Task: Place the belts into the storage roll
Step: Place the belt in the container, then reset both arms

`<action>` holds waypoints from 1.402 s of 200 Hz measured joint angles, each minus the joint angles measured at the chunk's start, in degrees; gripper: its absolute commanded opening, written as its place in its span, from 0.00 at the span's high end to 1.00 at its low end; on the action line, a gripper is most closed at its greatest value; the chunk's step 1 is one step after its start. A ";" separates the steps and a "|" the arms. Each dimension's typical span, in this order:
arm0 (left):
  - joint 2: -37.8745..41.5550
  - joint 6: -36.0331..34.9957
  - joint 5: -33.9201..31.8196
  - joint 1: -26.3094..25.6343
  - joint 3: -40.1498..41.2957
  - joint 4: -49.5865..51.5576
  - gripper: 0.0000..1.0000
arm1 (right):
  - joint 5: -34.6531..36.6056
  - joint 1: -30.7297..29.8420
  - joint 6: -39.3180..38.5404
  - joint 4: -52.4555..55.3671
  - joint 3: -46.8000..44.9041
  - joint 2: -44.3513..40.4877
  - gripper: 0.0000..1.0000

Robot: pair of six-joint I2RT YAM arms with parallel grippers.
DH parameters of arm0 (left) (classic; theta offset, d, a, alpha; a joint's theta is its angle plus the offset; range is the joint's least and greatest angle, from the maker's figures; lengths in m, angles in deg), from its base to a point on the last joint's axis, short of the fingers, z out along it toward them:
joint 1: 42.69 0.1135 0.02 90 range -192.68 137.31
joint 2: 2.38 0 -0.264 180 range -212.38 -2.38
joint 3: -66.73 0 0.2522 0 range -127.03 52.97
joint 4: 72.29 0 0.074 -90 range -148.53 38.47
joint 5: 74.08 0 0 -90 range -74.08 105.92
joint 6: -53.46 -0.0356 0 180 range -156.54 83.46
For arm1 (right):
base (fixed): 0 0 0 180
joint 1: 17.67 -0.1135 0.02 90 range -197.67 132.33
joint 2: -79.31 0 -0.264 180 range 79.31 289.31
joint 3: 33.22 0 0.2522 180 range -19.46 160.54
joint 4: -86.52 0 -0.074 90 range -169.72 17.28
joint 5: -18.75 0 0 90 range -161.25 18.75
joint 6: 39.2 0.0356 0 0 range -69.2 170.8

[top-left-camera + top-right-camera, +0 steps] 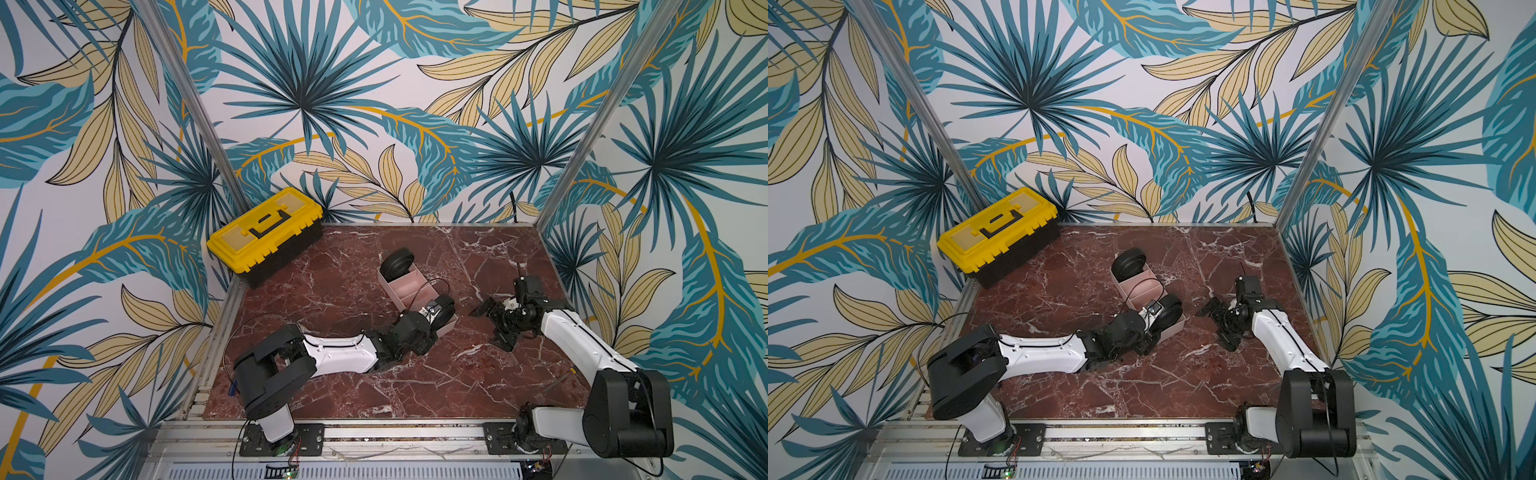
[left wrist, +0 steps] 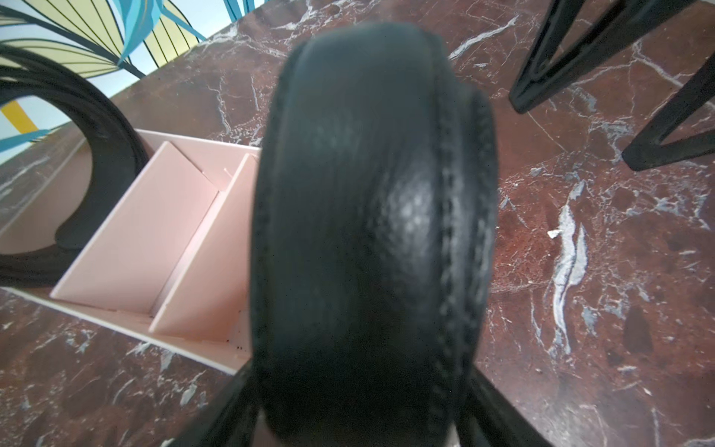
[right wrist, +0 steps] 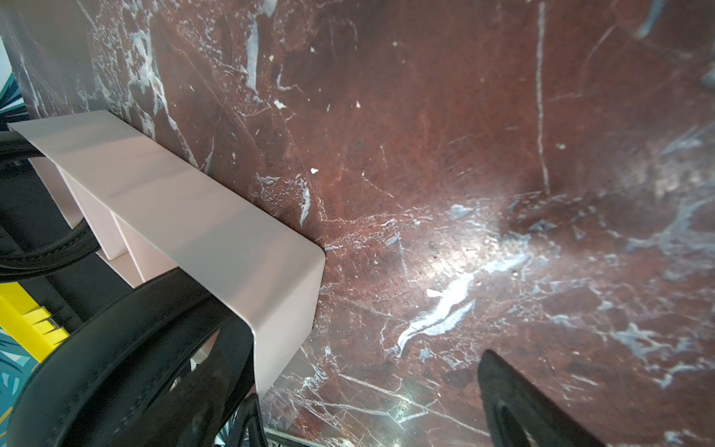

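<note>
The storage roll (image 1: 405, 286) (image 1: 1142, 291), a pale pink divided tray, sits mid-table. One belt, a tight black coil (image 1: 397, 263) (image 2: 104, 127), stands on edge in its far end compartment. The second coiled belt (image 1: 445, 309) (image 2: 367, 216) stands in the near end compartment. My left gripper (image 1: 434, 312) (image 2: 360, 379) straddles this coil, open, with slim gaps showing between the fingers and the leather. My right gripper (image 1: 491, 326) (image 3: 379, 418) hovers open over bare marble just right of the tray (image 3: 174, 209), holding nothing. The two middle compartments are bare.
A yellow-and-black toolbox (image 1: 266, 235) (image 1: 998, 235) stands closed at the back left corner. A thin black cable (image 1: 424, 286) arcs over the tray from my left wrist. Patterned walls and metal posts close in the marble table (image 1: 353, 374) on three sides.
</note>
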State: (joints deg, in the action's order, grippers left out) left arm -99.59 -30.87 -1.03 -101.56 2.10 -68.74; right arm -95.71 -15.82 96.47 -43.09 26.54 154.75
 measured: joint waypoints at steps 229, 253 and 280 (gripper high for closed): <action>61.68 21.53 -42.23 23.19 11.54 35.95 0.01 | 29.55 1.18 -28.02 -35.54 -13.60 -27.36 0.01; 59.84 11.15 -34.60 29.49 22.32 21.79 0.00 | 30.71 1.16 -39.85 -38.82 -13.79 -27.36 0.00; 51.69 4.59 -24.04 40.30 28.28 7.96 0.01 | 33.16 1.25 -48.87 -41.29 -15.28 -25.99 0.01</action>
State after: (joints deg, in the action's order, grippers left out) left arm -47.90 -26.28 -25.08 -61.25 30.38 -60.79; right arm -62.56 -14.58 47.60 -84.38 11.26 128.76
